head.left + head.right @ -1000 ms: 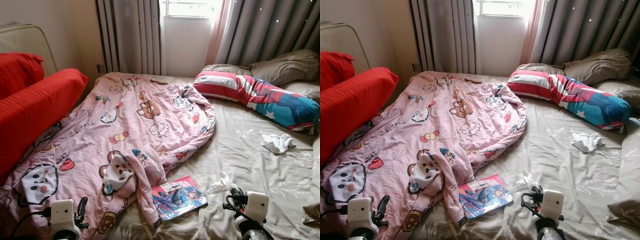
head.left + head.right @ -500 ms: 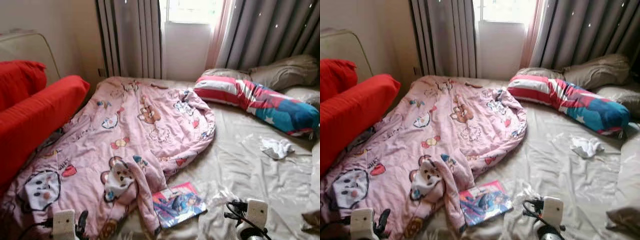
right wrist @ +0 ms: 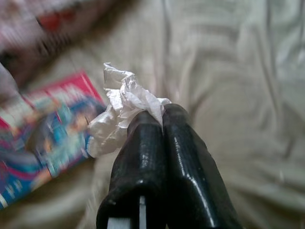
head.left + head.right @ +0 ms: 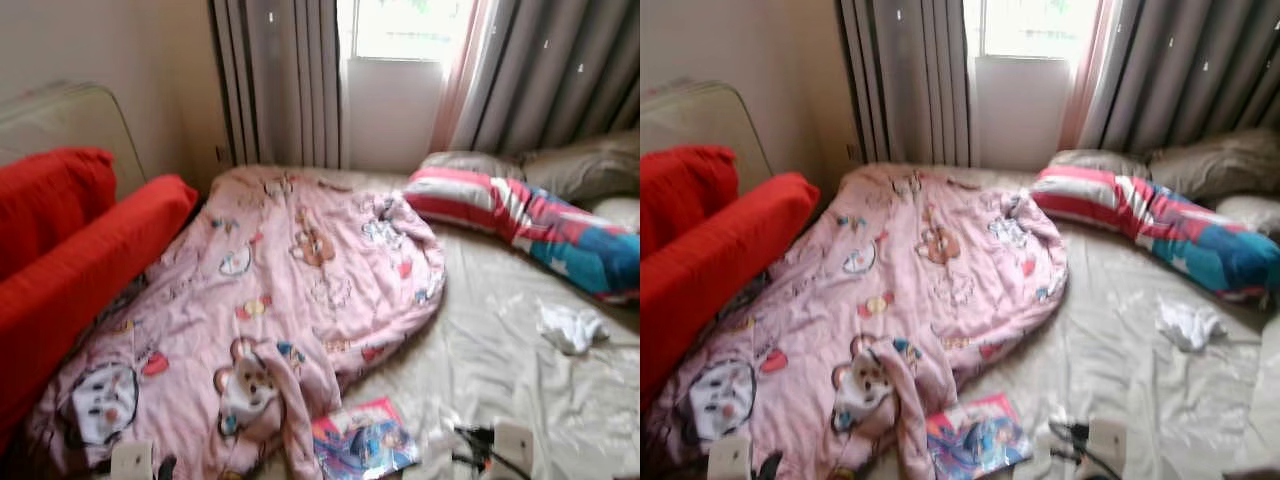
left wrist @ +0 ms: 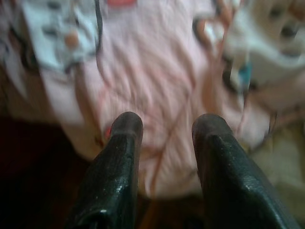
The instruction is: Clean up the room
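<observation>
While the crumpled plastic wrapper [image 3: 125, 112] sits pinched at the very tips of the right claw [image 3: 161, 114], just beside the comic book [image 3: 45, 136] on the bed [image 4: 500, 350], that thin grip could slip. Left claw [image 5: 164, 126] hangs apart over the pink quilt [image 4: 290, 290].

A blanket [image 4: 290, 300] covers the left half of the bed [image 4: 520, 360]; cushions [image 4: 80, 250] lie left of it. A book [image 4: 365, 440] rests at the blanket's near edge — pillows [image 4: 530, 205] sit behind on the right, a small cloth [image 4: 572, 326] before them.
</observation>
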